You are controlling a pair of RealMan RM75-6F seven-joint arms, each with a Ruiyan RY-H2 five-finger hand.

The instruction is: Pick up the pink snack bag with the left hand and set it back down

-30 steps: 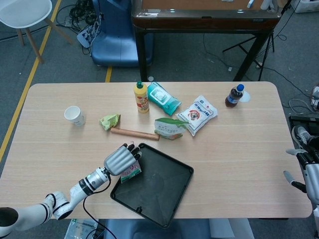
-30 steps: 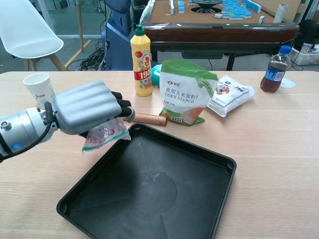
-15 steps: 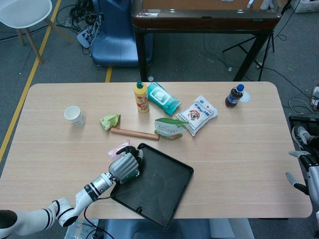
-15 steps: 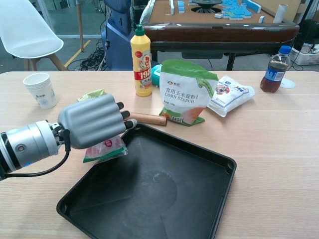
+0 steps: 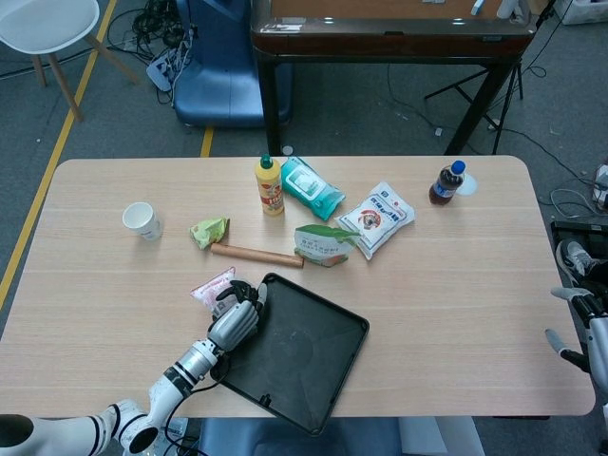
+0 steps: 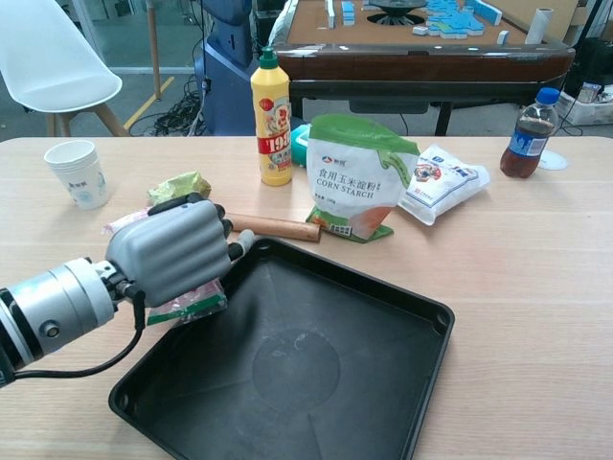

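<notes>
Room: grey floor with a yellow line, a white chair [image 5: 43,24] at top left, and a dark table [image 5: 389,38] behind the light wooden counter [image 5: 456,285].
Pink snack bag [image 5: 213,286]: is held in the left robot hand, left of centre, at the tray's upper-left edge; the hand covers most of it. In the chest view only a pink strip and a green-edged end [image 6: 187,307] show.
Left robot hand [image 5: 236,321]: is turned on its side, fingers curled round the bag; the hand's grey back [image 6: 170,251] covers most of the grip.
Right robot hand [image 5: 578,328]: cut off at the counter's right edge; fingers look spread, nothing in them.
Black tray [image 5: 313,370]: tilted at the front edge, one corner overhanging it.
Middle of counter: wooden rolling pin [image 5: 256,255], partly hidden behind the left robot hand in the chest view; green corn starch bag [image 6: 362,177].
Left side: paper cup [image 5: 142,220].
</notes>
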